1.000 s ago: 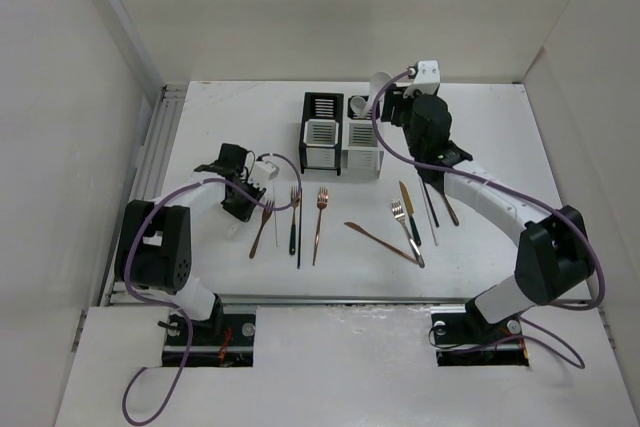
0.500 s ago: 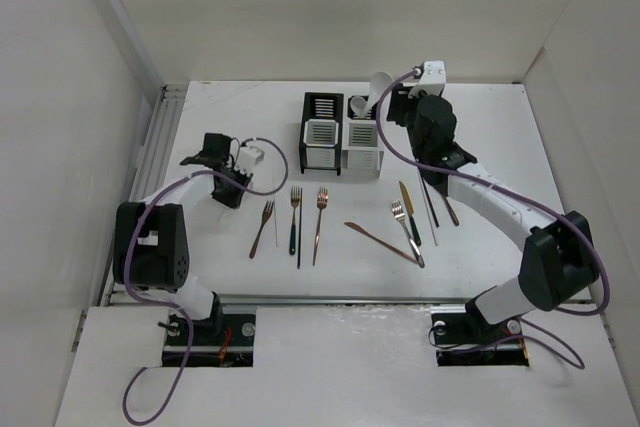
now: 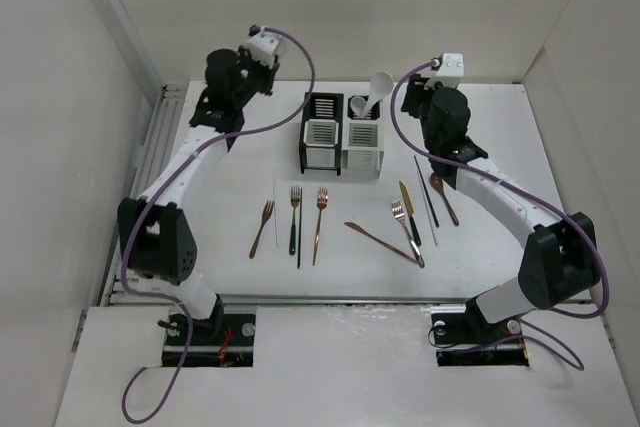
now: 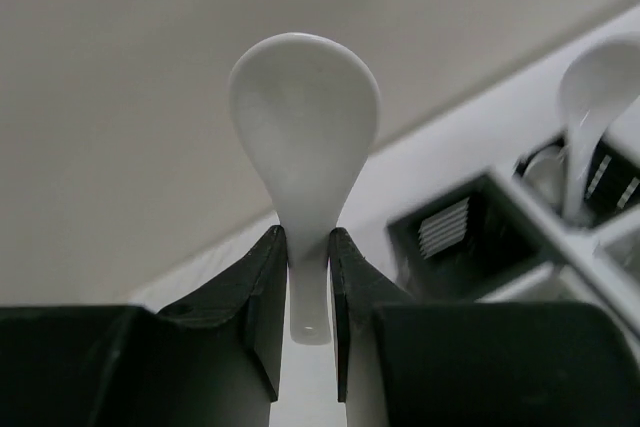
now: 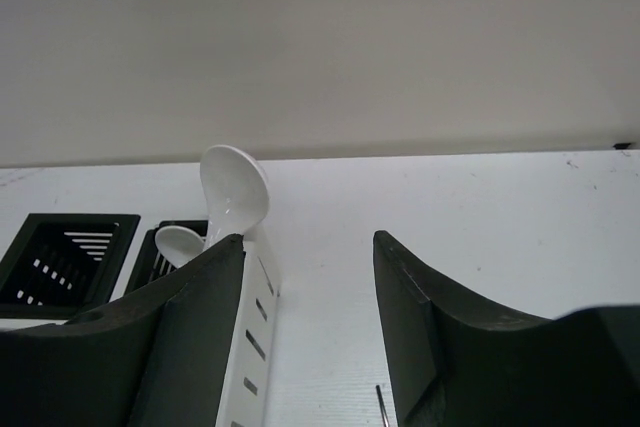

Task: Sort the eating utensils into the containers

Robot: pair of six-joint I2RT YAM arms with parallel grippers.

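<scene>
My left gripper [image 4: 308, 247] is shut on the handle of a white spoon [image 4: 305, 117], held bowl-up high over the table's back left. The black container [image 3: 322, 110] and the white container [image 3: 364, 152] stand side by side at the back centre. A white spoon [image 3: 380, 85] leans out of the white container. My right gripper [image 5: 308, 237] is open and empty just right of the white container's wall [image 5: 255, 327]. Forks [image 3: 320, 222], knives [image 3: 410, 209], black chopsticks [image 3: 427, 197] and a brown spoon [image 3: 445, 197] lie in a row in front of the containers.
The left arm [image 3: 190, 162] arches over the table's left side. White walls close in the back and both sides. A metal rail [image 3: 160, 137] runs along the left edge.
The left arm rose from the table's left side to high at the back left, carrying the white spoon. The right gripper drew back to the right, away from the spoon in the white container.
</scene>
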